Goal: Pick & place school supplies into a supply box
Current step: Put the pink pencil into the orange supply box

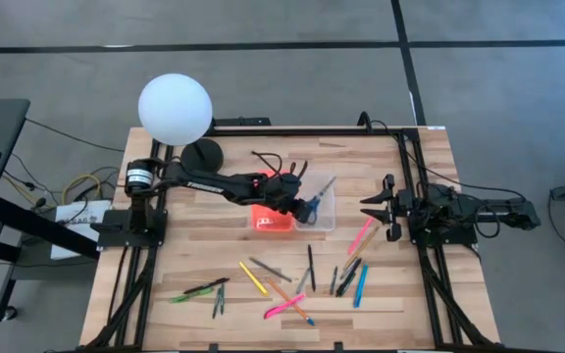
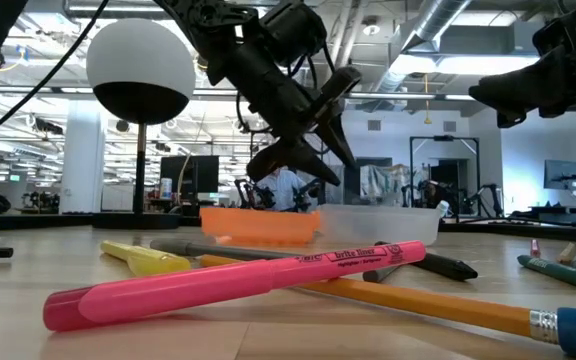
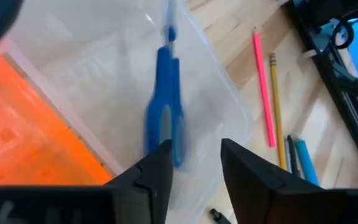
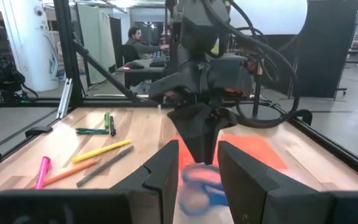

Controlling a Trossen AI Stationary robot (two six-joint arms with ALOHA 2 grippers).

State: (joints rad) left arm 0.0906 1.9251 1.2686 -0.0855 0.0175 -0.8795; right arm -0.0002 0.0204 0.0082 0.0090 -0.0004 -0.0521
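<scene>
The supply box lies open mid-table: a clear tray (image 1: pixel 326 222) with its orange lid (image 1: pixel 273 218) beside it on the left. My left gripper (image 1: pixel 300 200) hangs open over the tray. The blue-handled scissors (image 3: pixel 163 93) show blurred just below and ahead of its fingertips, inside the tray's outline (image 3: pixel 92 62). In the right wrist view the scissors (image 4: pixel 199 183) are under the left gripper's down-pointing fingers (image 4: pixel 197 146). My right gripper (image 1: pixel 377 208) waits open at the table's right, off the table top. Several pens and markers lie on the wood, among them a pink highlighter (image 1: pixel 284 306) and a yellow one (image 1: pixel 253 277).
A white globe lamp (image 1: pixel 175 108) stands at the far left corner. More pens lie near the front: green (image 1: pixel 199 291), blue (image 1: pixel 361 284), pink (image 1: pixel 363 235). The arms' dark frames run along both table sides. A person (image 4: pixel 135 43) sits in the room beyond the table.
</scene>
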